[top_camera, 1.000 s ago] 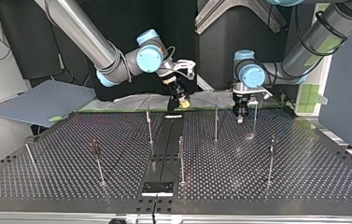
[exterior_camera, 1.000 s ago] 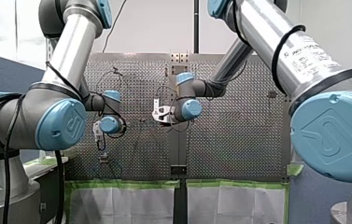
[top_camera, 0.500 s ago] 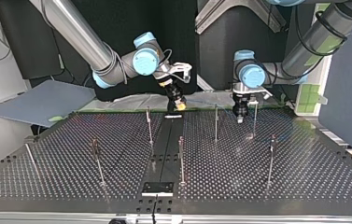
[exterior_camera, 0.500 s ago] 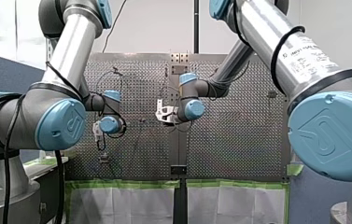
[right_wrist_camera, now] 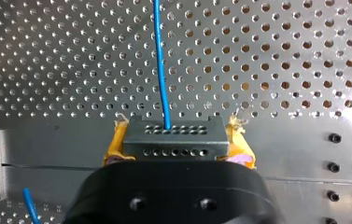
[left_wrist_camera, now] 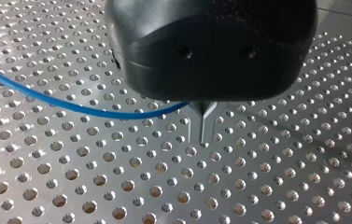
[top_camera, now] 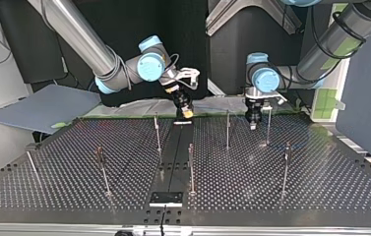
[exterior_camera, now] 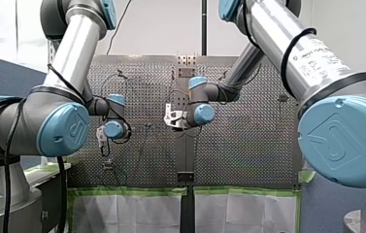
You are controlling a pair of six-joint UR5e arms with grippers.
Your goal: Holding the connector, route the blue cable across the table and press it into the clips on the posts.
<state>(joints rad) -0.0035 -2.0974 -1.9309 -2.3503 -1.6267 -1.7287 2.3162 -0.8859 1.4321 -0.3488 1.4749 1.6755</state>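
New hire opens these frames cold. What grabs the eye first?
The blue cable, bright against the perforated table, running ahead out of the black connector that my right end effector grips between yellow pads. In the left wrist view it curves in to my left end effector, whose metal fingers are closed on it. In the top view, thin posts stand across the table.

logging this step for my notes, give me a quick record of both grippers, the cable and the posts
right gripper: shut on connector, yellow pads
left gripper: shut on blue cable, metal fingers, over table
blue cable: leaves connector, runs ahead over the table
posts: upright; whether any holds the cable, cannot tell
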